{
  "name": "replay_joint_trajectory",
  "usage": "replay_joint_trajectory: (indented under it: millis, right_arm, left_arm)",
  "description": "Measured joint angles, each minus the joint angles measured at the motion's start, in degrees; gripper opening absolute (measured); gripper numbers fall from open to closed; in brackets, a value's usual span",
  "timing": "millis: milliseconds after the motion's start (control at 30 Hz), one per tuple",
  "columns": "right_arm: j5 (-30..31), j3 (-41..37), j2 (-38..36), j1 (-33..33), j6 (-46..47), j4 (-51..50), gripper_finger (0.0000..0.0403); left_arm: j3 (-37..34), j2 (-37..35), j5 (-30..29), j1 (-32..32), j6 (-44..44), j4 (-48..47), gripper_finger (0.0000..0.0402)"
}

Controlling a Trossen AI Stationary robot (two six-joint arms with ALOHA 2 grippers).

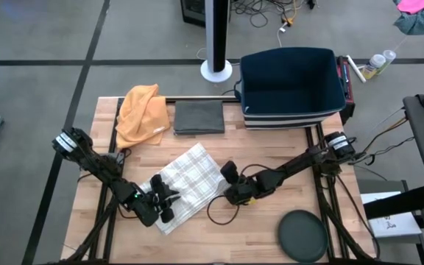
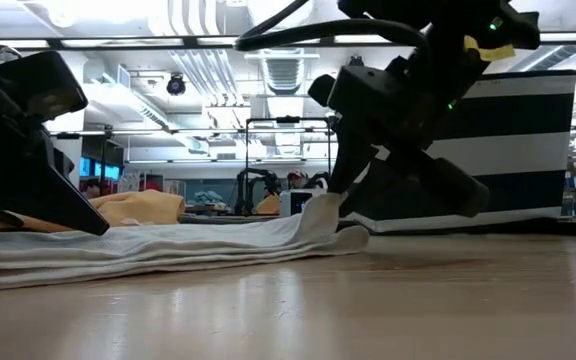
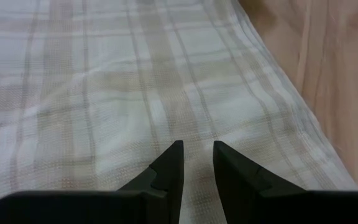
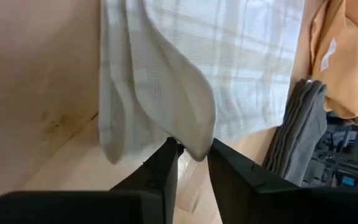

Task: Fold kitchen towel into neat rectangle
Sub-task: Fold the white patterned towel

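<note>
1. Right gripper [image 4: 192,154] pinches the lifted corner of the checked towel [image 1: 190,184] at its right-hand edge, mid-table.
2. Left gripper [image 3: 197,158] sits low over the towel's near-left end, fingers slightly parted; whether cloth is caught between them is hard to tell.
3. Towel's long axis runs diagonally, from the near left up toward the folded grey cloth [image 1: 199,118].
4. Rest of the towel lies leftward from the right gripper, so the fold likely carries that way.

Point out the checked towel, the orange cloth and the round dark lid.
Checked towel [image 1: 191,177], high view: middle of its top layer.
Orange cloth [image 1: 142,114], high view: centre of the crumpled heap.
Round dark lid [image 1: 302,235], high view: middle of its top face.
</note>
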Motion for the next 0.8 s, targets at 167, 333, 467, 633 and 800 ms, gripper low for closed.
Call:
replay_joint_trajectory:
  millis: [167,333,467,633,800]
  right_arm:
    - [0.0,-0.1,0.0,0.5,-0.8,-1.4,0.0073]
    - [-0.3,-0.1,0.0,0.5,0.1,-1.4,0.0065]
    - [-0.5,-0.1,0.0,0.5,1.9,-1.4,0.0038]
    - [-1.0,1.1,-0.3,0.5,4.9,-3.3,0.0006]
    - [-7.4,7.1,-3.1,-0.3,10.3,-8.7,0.0003]
  left_arm:
    - [0.0,0.0,0.0,0.0,0.0,0.3,0.0077]
    - [0.0,0.0,0.0,0.0,0.0,0.2,0.0077]
    - [0.0,0.0,0.0,0.0,0.0,0.2,0.0077]
    - [0.7,-0.4,0.1,0.0,1.0,-0.6,0.0077]
    - [3.0,-4.3,0.1,0.0,4.9,-4.9,0.0077]
